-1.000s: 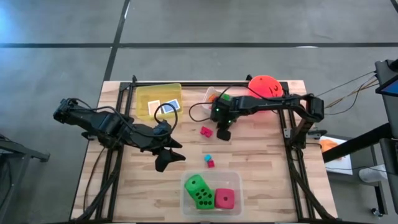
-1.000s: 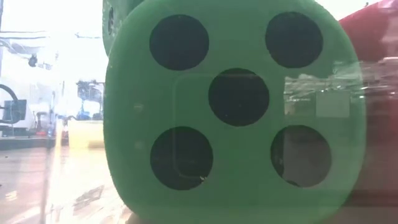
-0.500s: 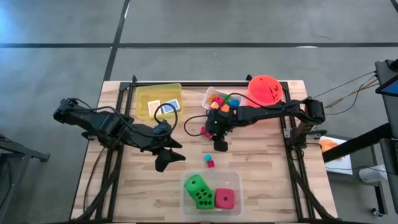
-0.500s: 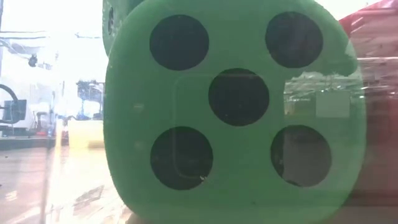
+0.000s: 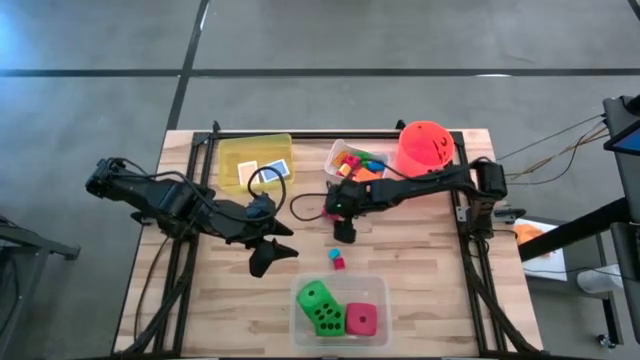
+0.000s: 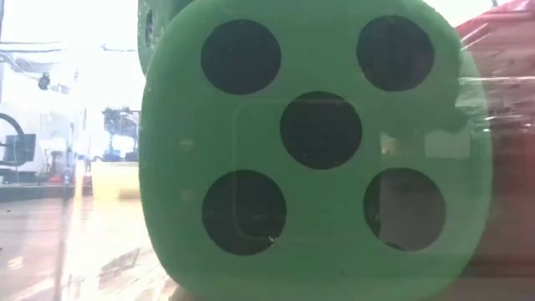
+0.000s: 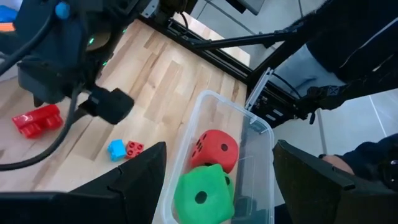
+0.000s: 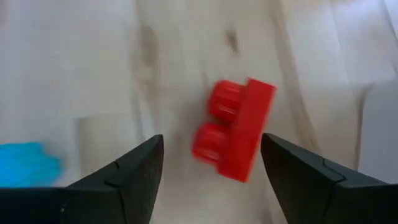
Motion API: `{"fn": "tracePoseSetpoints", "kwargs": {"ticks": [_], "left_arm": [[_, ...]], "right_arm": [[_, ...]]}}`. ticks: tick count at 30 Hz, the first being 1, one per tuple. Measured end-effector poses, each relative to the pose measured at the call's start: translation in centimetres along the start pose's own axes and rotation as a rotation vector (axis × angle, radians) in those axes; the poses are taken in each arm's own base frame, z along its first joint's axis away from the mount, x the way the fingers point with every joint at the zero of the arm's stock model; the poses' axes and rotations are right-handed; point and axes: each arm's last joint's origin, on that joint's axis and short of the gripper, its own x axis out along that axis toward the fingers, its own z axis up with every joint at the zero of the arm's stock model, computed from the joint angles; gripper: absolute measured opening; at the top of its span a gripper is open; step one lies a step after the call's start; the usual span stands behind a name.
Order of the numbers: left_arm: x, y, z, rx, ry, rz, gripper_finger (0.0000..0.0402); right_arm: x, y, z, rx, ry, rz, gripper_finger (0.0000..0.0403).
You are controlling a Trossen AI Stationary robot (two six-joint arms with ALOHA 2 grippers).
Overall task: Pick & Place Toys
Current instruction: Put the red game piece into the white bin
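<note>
A red two-stud block lies flat on the wooden table, ahead of my right gripper. That gripper is open, with a finger to either side and short of the block, touching nothing. The block also shows beside my right gripper in the left wrist view. A small blue block and a small red one lie nearer the front. My left gripper hangs open above the table's left half, and its fingers are empty.
A clear tub at the front holds two green dice and a red die. One green die fills the low view. At the back stand a yellow tub with tiles, a tub of small blocks and an orange bucket.
My right arm has swung away from the tub of small blocks, which now shows. Its gripper has gone toward the table's near-left and down, and now stands over the red block. The toys on the table have not moved.
</note>
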Motion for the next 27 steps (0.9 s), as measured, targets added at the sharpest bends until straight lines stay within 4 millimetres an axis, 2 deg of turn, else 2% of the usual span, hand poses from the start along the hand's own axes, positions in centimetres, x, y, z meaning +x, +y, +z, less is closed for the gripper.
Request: {"fn": "tracePoseSetpoints", "kwargs": {"ticks": [8, 14, 19, 27], "left_arm": [[0.0, 0.0, -0.1, 0.004, 0.006, 0.004, 0.0281], [0.0, 0.0, -0.2, 0.004, 0.008, 0.007, 0.0281], [0.0, 0.0, -0.2, 0.001, 0.009, 0.007, 0.0281], [0.0, 0.0, -0.2, -0.007, 0.009, 0.007, 0.0281]], "right_arm": [[1.6, -0.2, -0.4, 0.018, 0.023, -0.093, 0.0265], [3.3, 0.1, -1.1, 0.021, 0.081, -0.079, 0.0265], [3.8, 0.2, -1.0, 0.037, 0.072, -0.088, 0.0261], [3.8, 0.2, -0.9, 0.054, 0.061, -0.102, 0.0179]]}}
